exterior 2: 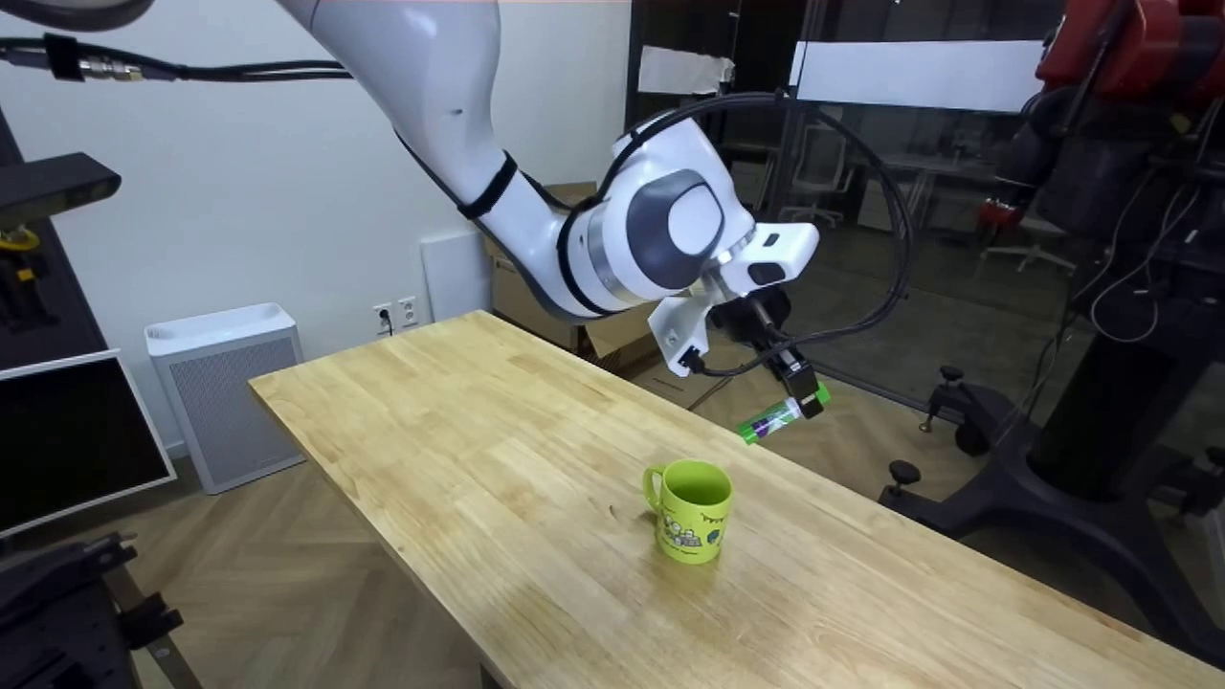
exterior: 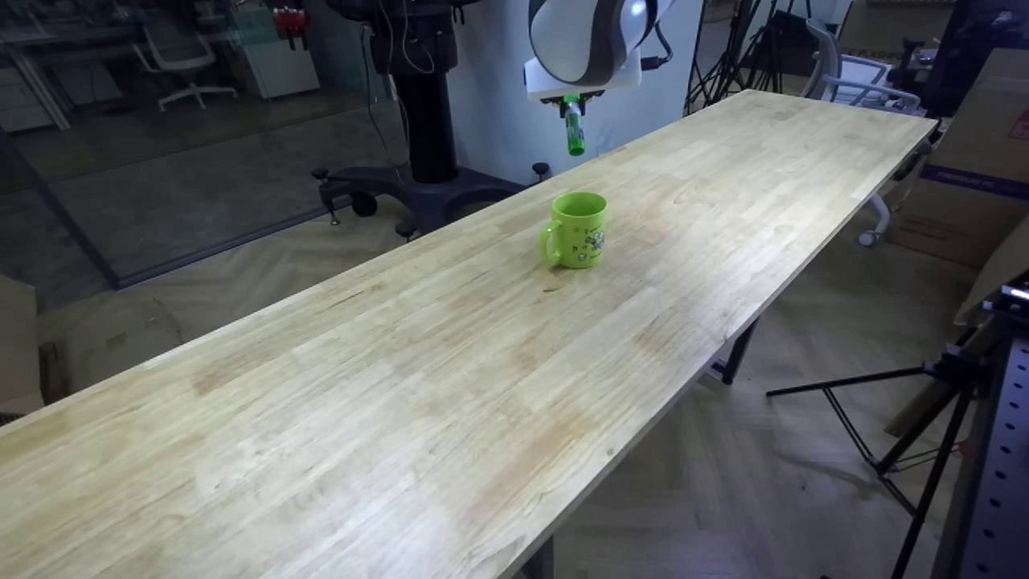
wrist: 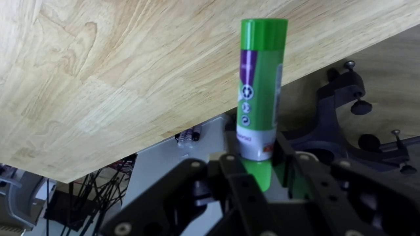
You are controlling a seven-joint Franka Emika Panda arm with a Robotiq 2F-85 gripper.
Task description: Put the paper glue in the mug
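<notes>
The paper glue is a green, white and purple stick (exterior: 575,133), also seen in an exterior view (exterior 2: 768,420) and the wrist view (wrist: 262,88). My gripper (exterior 2: 809,400) is shut on it near one green end; it also shows in an exterior view (exterior: 572,100) and the wrist view (wrist: 256,149). The glue is tilted and held in the air near the table's long edge, above mug height. The lime-green mug (exterior: 580,233) stands upright on the tabletop, apart from the glue, and shows in an exterior view (exterior 2: 693,512). The mug is out of the wrist view.
The long light wooden table (exterior: 386,386) carries the mug. A black wheeled stand (exterior: 430,173) is beside its long edge, also seen in an exterior view (exterior 2: 1072,498). A tripod (exterior: 957,370) and cardboard boxes (exterior: 965,161) stand off the table.
</notes>
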